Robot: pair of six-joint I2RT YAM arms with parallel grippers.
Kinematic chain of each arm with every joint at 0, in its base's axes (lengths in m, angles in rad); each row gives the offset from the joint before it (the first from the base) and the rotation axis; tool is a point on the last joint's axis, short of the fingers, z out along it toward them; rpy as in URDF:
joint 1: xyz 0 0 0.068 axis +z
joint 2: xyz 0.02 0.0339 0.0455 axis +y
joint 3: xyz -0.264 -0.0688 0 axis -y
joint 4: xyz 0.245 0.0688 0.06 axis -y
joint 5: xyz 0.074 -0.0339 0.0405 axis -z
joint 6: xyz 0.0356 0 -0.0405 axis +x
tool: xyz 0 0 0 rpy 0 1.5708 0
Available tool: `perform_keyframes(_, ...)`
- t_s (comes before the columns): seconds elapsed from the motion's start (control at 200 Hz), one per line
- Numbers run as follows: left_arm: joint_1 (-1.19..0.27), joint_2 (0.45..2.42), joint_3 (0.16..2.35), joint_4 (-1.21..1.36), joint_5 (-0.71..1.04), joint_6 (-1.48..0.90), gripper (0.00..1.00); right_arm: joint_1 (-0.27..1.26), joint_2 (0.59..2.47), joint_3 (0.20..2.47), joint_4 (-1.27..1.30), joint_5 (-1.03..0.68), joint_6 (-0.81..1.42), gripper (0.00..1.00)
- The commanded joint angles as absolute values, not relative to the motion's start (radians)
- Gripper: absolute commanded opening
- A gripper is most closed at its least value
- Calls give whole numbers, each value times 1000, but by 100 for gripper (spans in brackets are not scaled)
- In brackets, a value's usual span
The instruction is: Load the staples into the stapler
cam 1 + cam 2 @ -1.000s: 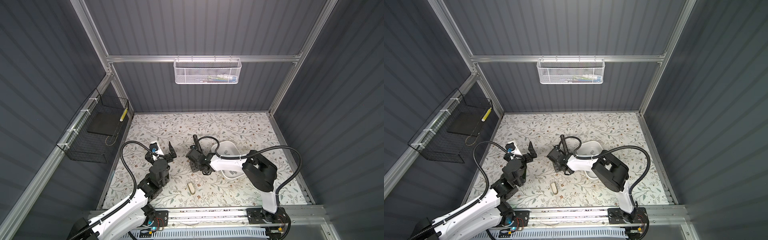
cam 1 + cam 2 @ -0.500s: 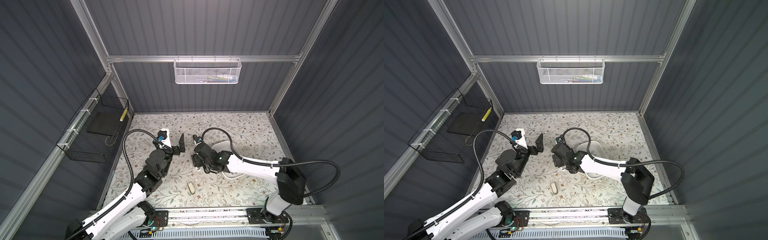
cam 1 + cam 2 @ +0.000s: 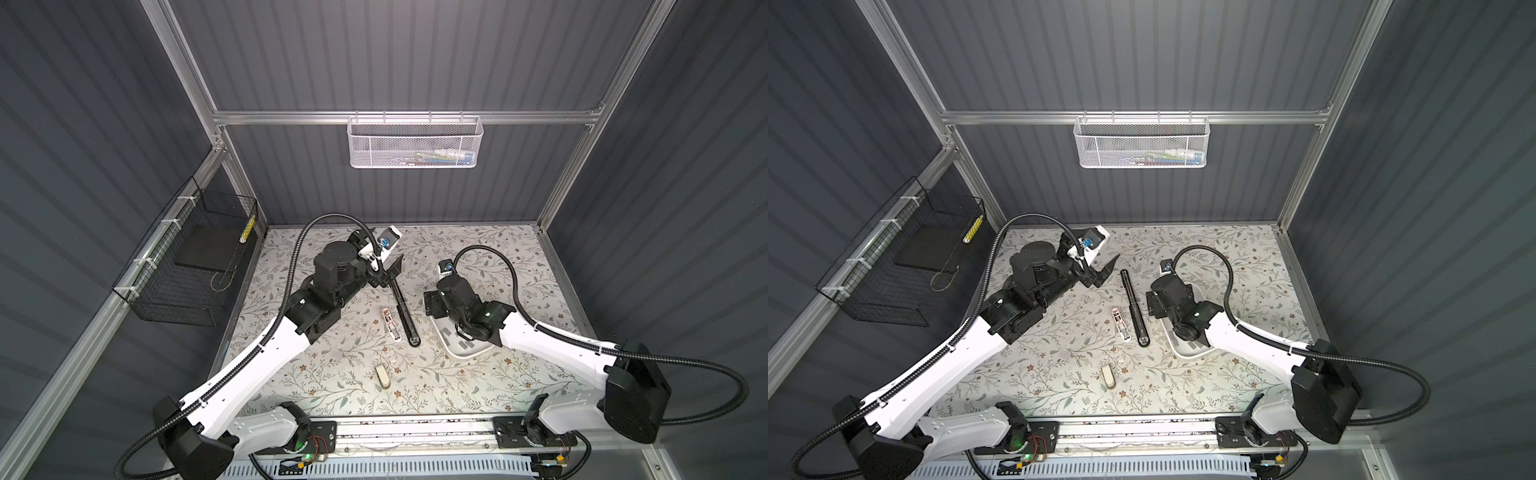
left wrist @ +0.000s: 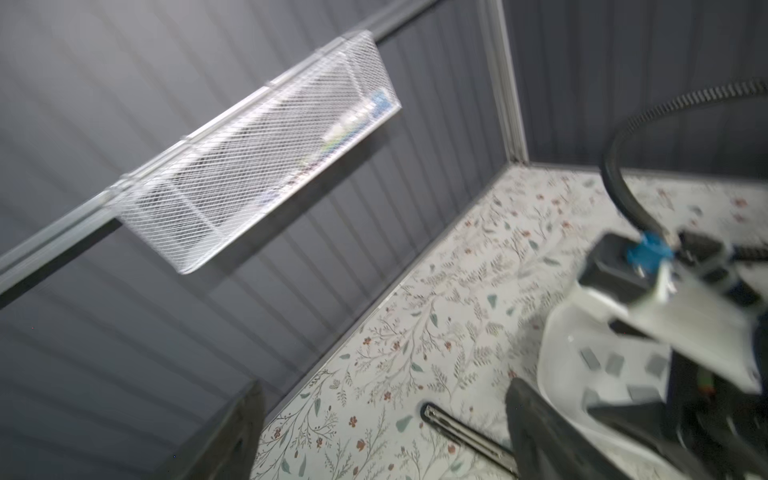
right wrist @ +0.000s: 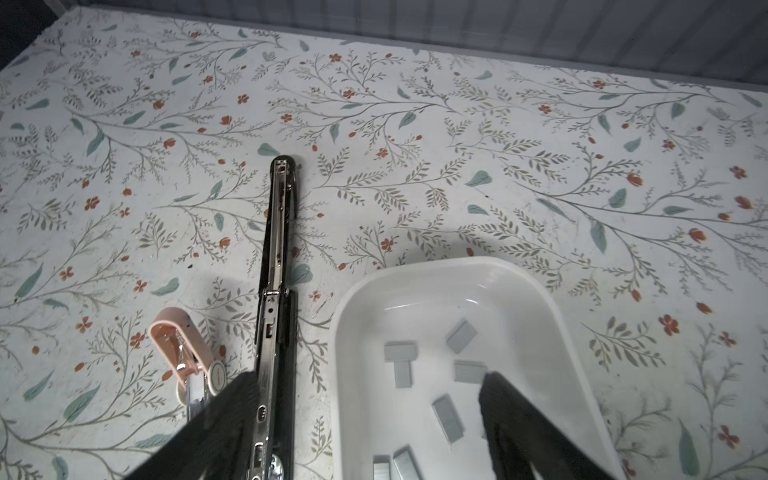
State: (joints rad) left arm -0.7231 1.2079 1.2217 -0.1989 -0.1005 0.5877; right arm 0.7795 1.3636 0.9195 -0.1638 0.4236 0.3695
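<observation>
The stapler [image 5: 276, 266] lies opened flat on the bench [image 5: 457, 145], its channel seemingly bare; the staples [image 5: 446, 417] lie loose in the white tray [image 5: 419, 270] just beside it, so all the loading seems left to do; the right gripper [image 5: 370, 382] hangs apart and empty above both; the left gripper [image 4: 385, 384] is likewise apart and empty; the left wrist view is blurred, and the right wrist view cuts off the stapler's near end.

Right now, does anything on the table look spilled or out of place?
No visible spill: the staples lie inside the white tray. The black stapler lies swung open flat beside it, as loading needs. Only a small pink tool, also open, beside the stapler and a beige item alone nearer the front look like strays.
</observation>
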Motion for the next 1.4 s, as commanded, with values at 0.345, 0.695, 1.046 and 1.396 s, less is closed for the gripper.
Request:
perform_keyframes(0.345, -870, 1276, 1181, -983, 215, 1460, 67, 691, 1311, 855, -126, 505, 453, 96)
perform_keyframes(0.695, -1106, 1362, 1070, -1060, 73, 1488, 53, 671, 1284, 833, -113, 511, 454, 99)
perform_keyframes(1.046, -1144, 1466, 1011, -993, -6, 1492, 48, 666, 1292, 827, -96, 471, 454, 99)
perform_keyframes(1.396, -1146, 1558, 983, -966, -102, 1488, 51, 664, 1272, 818, -87, 419, 460, 99)
